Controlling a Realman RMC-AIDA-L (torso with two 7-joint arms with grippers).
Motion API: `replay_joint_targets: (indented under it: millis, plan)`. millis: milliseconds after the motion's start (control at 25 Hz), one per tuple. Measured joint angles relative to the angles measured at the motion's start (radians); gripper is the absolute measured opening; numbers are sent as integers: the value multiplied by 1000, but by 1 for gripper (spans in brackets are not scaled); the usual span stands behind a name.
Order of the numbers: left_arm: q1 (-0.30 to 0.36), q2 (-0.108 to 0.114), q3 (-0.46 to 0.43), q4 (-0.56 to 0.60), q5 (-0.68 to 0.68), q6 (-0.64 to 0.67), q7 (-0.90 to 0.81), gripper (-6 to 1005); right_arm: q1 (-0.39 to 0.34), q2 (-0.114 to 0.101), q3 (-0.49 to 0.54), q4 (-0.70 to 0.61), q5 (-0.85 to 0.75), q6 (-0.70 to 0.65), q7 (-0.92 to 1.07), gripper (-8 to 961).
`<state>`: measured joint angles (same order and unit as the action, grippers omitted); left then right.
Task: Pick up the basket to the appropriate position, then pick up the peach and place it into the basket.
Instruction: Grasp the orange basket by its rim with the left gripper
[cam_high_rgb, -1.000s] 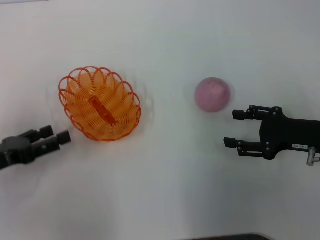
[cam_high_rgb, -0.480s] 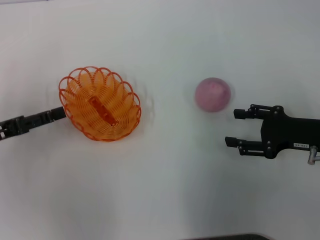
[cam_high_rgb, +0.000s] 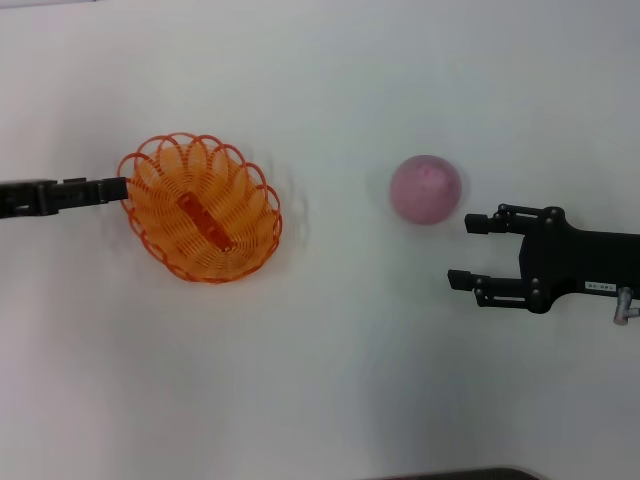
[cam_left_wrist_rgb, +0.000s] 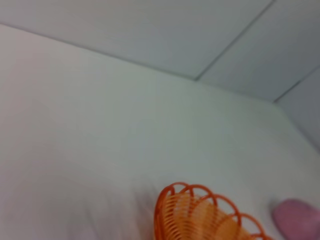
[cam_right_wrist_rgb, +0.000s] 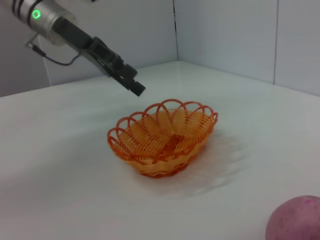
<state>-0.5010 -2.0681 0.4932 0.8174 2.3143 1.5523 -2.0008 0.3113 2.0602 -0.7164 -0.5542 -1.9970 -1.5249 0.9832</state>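
The basket (cam_high_rgb: 200, 209) is orange and oval. It is made of thin loops of plastic wire, so you can see through its sides. Its rim goes up and down in little round arches all the way around. It sits flat on its bottom with the open side up, and a small orange piece lies in the middle of its floor. The peach (cam_high_rgb: 426, 189) is round and pink, with soft blotchy skin. It sits well apart from the basket, off to the basket's right, not touching it.
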Motion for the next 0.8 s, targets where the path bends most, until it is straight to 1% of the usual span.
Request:
replay_joint_targets:
  millis: [160,280,440,720,800]
  plan:
    - [-46,0,123,56,49,-64,-52,841,0,-1,0,0,0,0,0,774]
    - [-78,-2,188,104,75,-89,-79,841,0,-1,0,0,0,0,0,773]
    - [-147,-6,278,157,155,-110,-108,842,-5,-2,0,0,0,-1,0,773]
    - [-260,-24,423,160,331,-208,-135,841,-9,-3,0,0,0,-7,0,773]
    - [-289,-30,442,147,377,-220,-148,841,-10,-4,0,0,0,-10,0,773]
